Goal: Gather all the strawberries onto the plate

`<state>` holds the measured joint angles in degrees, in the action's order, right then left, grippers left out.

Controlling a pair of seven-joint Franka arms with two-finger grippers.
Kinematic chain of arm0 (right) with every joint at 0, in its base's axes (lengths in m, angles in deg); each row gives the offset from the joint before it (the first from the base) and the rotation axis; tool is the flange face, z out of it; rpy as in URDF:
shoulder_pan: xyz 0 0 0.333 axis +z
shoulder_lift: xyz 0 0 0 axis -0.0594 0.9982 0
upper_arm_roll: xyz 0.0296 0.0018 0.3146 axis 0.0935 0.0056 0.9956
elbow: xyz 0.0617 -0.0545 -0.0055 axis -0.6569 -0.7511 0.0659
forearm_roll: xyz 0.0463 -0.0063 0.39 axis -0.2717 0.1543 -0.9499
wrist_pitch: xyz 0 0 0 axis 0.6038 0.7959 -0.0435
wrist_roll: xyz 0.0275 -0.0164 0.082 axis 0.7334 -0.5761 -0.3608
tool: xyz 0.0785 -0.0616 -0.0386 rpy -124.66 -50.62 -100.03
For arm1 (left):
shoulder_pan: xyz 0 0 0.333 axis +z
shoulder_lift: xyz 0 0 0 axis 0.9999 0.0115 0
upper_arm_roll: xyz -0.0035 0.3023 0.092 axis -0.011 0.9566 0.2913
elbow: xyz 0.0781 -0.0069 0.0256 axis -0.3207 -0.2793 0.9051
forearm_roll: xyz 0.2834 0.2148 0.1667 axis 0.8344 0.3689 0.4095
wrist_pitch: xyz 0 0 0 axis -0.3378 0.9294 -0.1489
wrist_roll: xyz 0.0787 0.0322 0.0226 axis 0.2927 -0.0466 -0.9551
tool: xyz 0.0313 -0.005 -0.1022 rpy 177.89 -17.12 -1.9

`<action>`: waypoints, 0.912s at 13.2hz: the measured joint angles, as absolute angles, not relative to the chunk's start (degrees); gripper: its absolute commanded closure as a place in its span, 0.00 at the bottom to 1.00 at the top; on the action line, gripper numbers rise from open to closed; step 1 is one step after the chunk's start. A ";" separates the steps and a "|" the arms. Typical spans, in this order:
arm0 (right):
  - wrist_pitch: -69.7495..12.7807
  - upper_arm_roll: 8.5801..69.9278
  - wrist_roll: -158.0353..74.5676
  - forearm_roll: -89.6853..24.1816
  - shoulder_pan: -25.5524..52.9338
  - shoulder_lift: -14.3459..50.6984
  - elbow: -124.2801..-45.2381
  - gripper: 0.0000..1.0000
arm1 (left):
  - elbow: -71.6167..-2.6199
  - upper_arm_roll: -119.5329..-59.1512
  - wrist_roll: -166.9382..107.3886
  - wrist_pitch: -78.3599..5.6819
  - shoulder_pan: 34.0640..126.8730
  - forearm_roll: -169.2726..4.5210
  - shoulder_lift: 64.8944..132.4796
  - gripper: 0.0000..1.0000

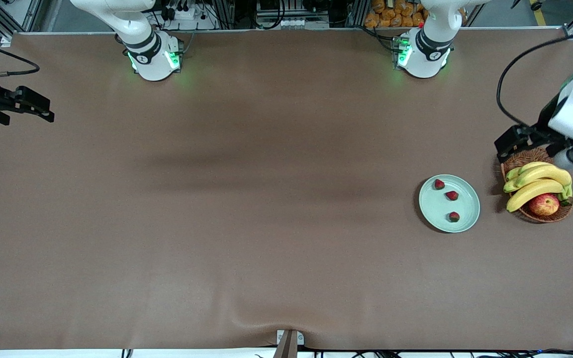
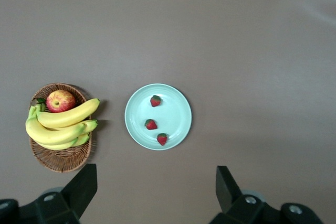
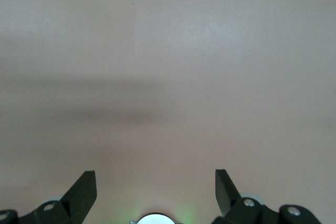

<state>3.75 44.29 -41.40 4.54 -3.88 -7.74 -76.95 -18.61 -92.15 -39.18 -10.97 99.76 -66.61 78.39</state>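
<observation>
All three strawberries (image 1: 452, 195) lie in the plate (image 1: 468, 219) beside the basket (image 1: 562, 213), well apart from the spread, empty fingers of the left gripper (image 2: 156, 190) and right gripper (image 3: 156, 187).

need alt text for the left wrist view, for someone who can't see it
Three strawberries lie on a pale green plate on a brown table. Beside the plate sits a wicker basket holding bananas and an apple. The left gripper hangs above with its fingers wide open, holding nothing.
</observation>
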 measured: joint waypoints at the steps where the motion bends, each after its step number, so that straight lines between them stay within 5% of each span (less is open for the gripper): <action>1: 3.72 44.29 -41.40 4.54 -3.88 -7.75 -76.95 0.00 | -18.67 -91.46 -39.17 -10.78 99.58 -68.04 77.33 0.00; 6: 3.67 44.32 -41.40 4.54 -3.86 -7.74 -76.95 0.00 | -19.21 -77.81 -36.64 -4.25 90.88 -73.90 73.99 0.00; 12: 3.61 44.34 -41.40 4.54 -3.85 -7.74 -76.95 0.00 | -23.25 -77.05 -34.70 -2.80 90.67 -74.37 70.58 0.00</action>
